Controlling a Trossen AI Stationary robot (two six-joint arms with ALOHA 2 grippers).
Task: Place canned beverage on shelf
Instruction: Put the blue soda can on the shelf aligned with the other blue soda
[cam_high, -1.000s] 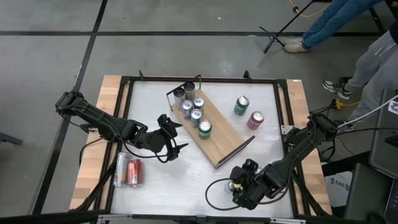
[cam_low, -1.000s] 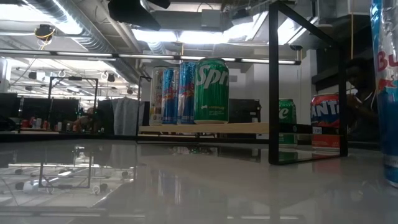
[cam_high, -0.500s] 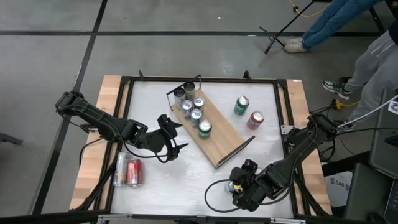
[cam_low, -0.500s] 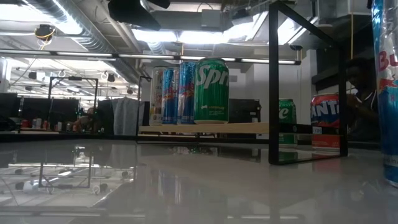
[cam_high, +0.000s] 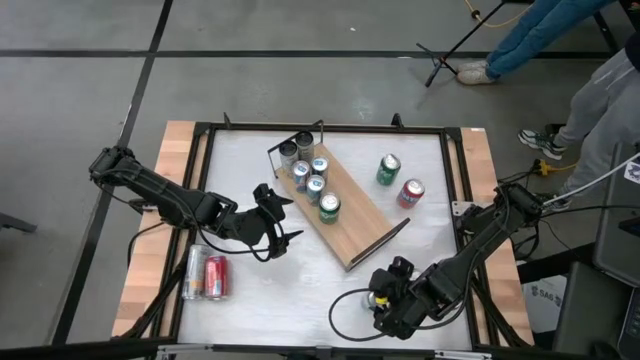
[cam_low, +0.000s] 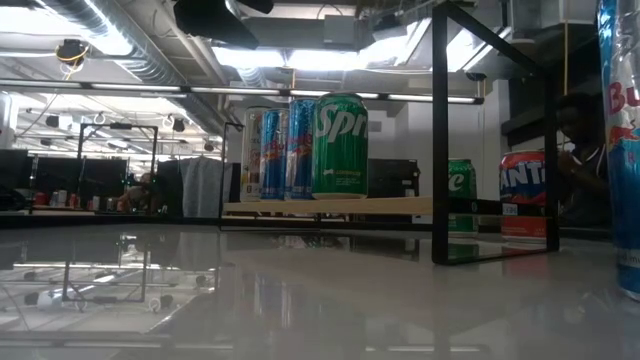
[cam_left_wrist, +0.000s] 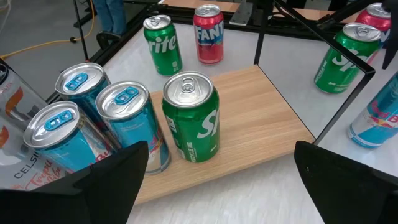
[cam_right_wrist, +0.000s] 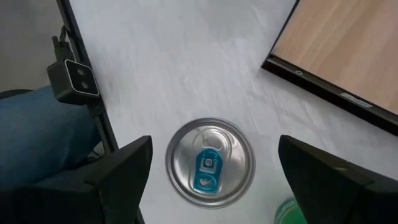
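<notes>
Blue-tab can (cam_right_wrist: 210, 163) stands upright on the white counter (cam_high: 300, 290) at its near edge, right of centre, just off the shelf's near end; top seen straight down in the right wrist view. Right end effector (cam_high: 380, 300) hangs directly over it, fingers (cam_right_wrist: 118, 171) spread wide either side of the can, not touching it – released, holding nothing. In the low view the same can shows as a tall blue one (cam_low: 620, 150) at far right of frame.

Shelf (cam_high: 345, 205), light-brown board w/ black rails, lies diagonally mid-counter. On its far-left end: cluster of slim blue/silver cans (cam_high: 305, 170) plus one green can (cam_high: 329, 207) nearest the bare middle. Rest of board bare.

Right of shelf, on the counter: green can (cam_high: 388, 169) and red can (cam_high: 410, 192), side by side, apart from the board.

Left end effector (cam_high: 285, 222) sits just left of the shelf, fingers (cam_left_wrist: 112, 180) open, empty, facing the can cluster.

Two cans, silver and red (cam_high: 205, 272), lie at the counter's near-left edge.

Person's legs (cam_high: 540, 35) on the floor beyond the far-right corner.
</notes>
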